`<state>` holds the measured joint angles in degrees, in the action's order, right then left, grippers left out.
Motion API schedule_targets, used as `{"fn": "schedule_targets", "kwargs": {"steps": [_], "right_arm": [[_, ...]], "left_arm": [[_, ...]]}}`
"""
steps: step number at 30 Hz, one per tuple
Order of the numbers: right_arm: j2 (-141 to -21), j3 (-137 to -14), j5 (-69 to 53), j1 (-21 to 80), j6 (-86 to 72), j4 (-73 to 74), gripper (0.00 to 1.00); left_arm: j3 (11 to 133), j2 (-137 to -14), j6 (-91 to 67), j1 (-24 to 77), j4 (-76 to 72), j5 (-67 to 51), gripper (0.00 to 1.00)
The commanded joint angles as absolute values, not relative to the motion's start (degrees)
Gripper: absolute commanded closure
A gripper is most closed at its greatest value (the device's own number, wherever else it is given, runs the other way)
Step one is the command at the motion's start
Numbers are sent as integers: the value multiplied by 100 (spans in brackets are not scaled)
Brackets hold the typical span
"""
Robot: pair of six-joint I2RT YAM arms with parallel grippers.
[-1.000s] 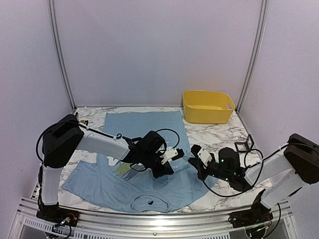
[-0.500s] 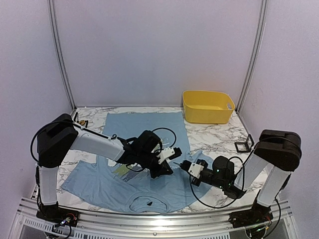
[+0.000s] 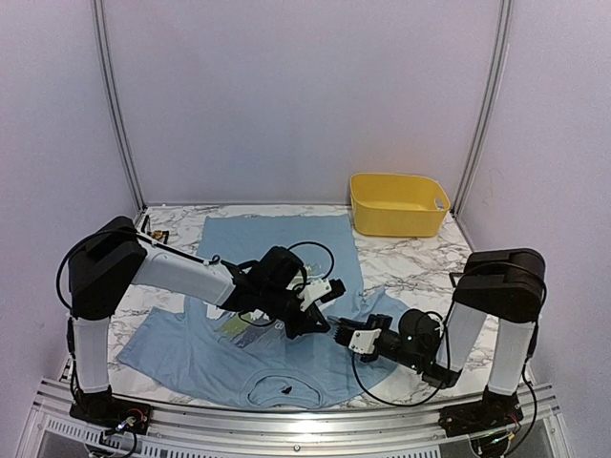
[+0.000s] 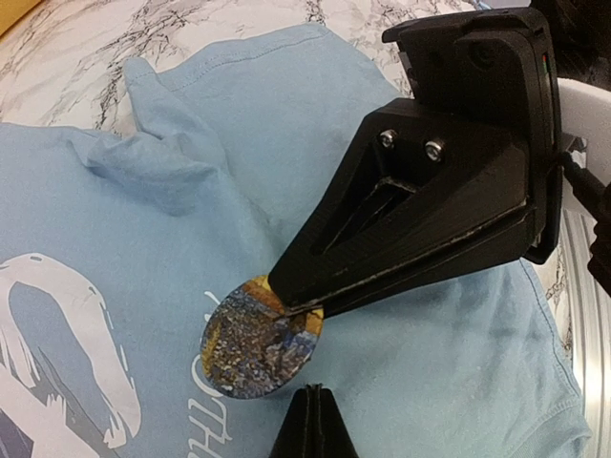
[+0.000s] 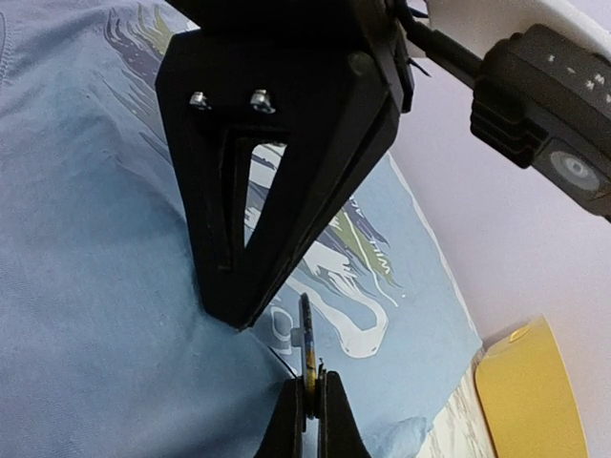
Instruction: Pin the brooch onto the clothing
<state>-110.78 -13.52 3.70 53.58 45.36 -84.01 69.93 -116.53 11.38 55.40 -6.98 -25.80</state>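
Light blue T-shirt (image 3: 277, 250) lies flat on the marbled table (image 3: 410, 262), collar toward the arms. Cloth is matte, with shallow creases at the sleeve.

Change in the last second: the right arm has folded in on itself, forearm now near upright. The right gripper (image 5: 311, 386) has dropped back from beside the sleeve to a spot nearer the front edge, over the shirt to the right of the print. The left arm has barely shifted.

Right fingers are pinched narrow on the brooch (image 4: 256, 345), holding it by one edge so most of the disc juts free. The left gripper (image 4: 310, 393) has its tips pressed together with a pinch of the shirt between them, poised just beside the brooch.

Brooch: thin oval disc, glossy, mottled deep blue and gold. Edge-on in the right wrist view it is a mere sliver. It hangs low over the cloth just beside the white lettering (image 4: 110, 377). Contact with the fabric cannot be told, and the pin on its back is hidden.

Judgement: the brooch is at the chest but not yet fastened, and the shift reads as lining up for the pin-through. With hard black fingers against limp jersey, the cloth will likely bunch unless the left gripper keeps it steady.

Yellow plastic bin (image 3: 396, 221) sits well apart, far right.
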Motion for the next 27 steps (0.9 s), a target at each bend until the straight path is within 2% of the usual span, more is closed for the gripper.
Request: {"fn": "schedule_targets", "kwargs": {"steps": [1, 23, 27], "right_arm": [[-11232, -1514, 650, 5414, 4802, -8705, 100], [-11236, -1361, 61, 5520, 4681, -8471, 100], [-11203, -1301, -469, 5515, 4345, -8582, 100]], "left_arm": [[6952, -11461, 1201, 5504, -778, -2777, 100], [6909, -11451, 1172, 5415, -939, -2796, 100], [6892, -11454, 1175, 5406, -940, -2751, 100]]}}
